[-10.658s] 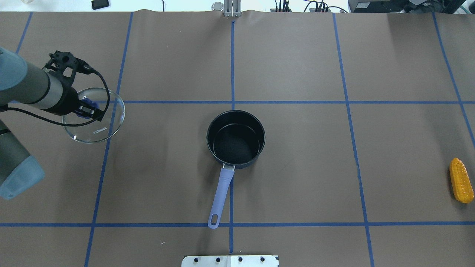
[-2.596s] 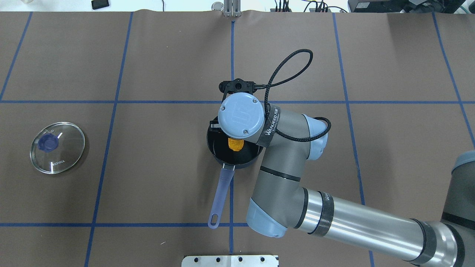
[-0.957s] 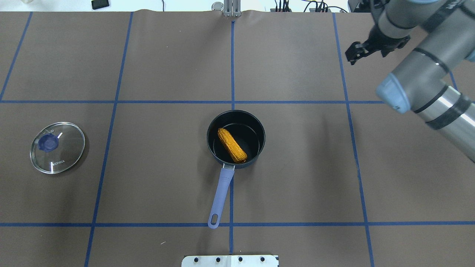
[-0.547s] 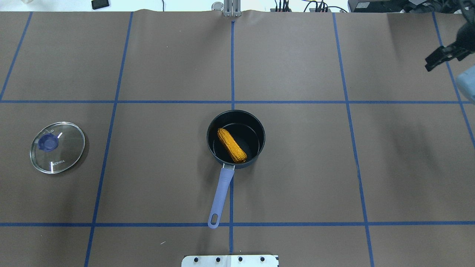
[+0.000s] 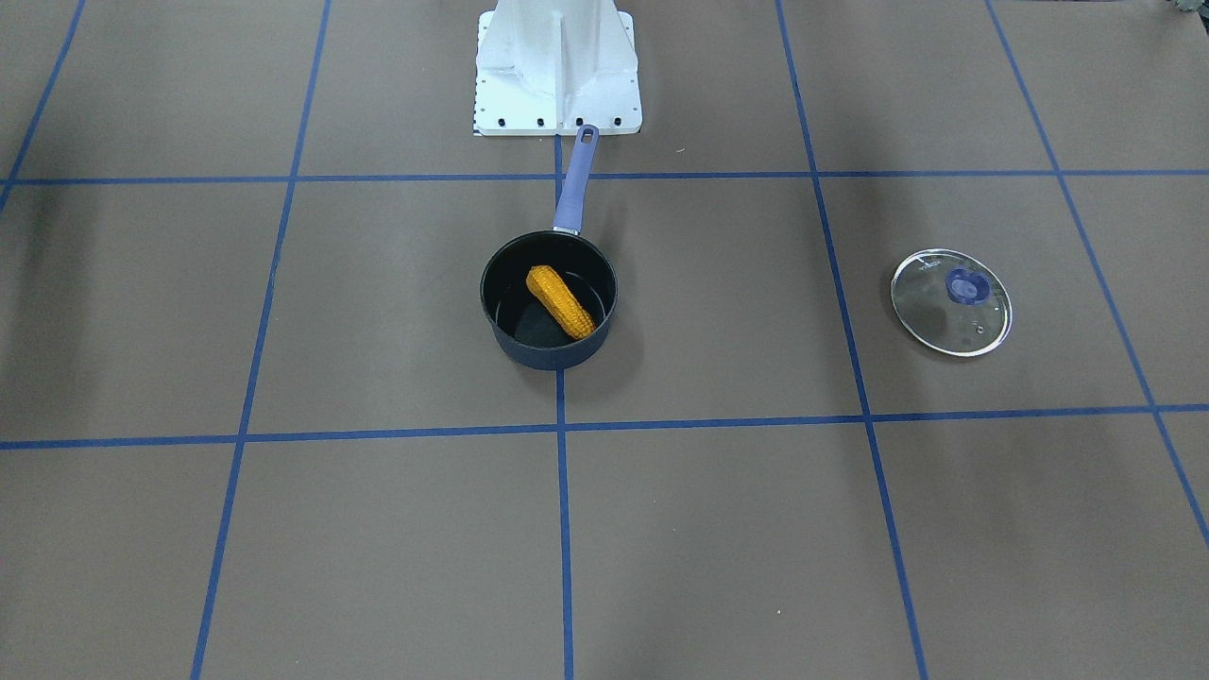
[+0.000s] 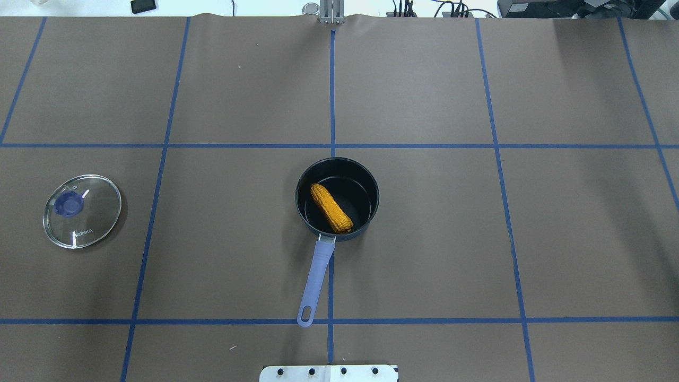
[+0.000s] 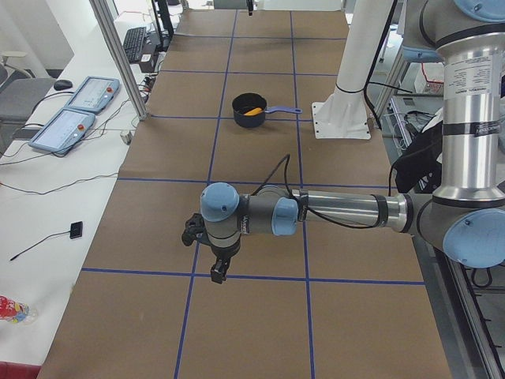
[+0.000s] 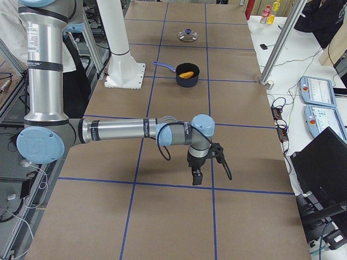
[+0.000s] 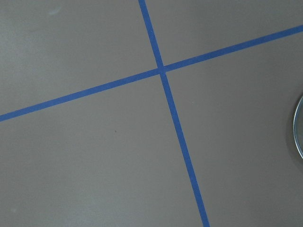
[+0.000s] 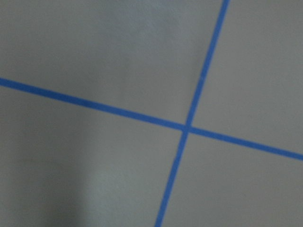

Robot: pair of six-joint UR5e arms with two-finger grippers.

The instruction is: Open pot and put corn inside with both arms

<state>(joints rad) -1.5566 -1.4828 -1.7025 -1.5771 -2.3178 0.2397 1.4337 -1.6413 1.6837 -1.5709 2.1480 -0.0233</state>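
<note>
Lying inside the dark round metal pot (image 6: 374, 193): tapered yellow-orange corn cob (image 6: 331, 208), tip toward 11 o'clock. Left gripper (image 7: 218, 272) and right gripper (image 8: 196, 176) are hanging well clear; spread or pressed together, cannot tell. Possible risk: an arm sweep clipping the lilac handle (image 6: 316, 276) at 6 o'clock.

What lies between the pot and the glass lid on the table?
Only bare brown paper, crossed by one blue tape line, lies between the pot and the glass lid. The overhead exterior view shows this.

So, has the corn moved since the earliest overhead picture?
Yes. The corn went left from the table's right edge, past the right-hand blue line, and now lies inside the pot.
</note>
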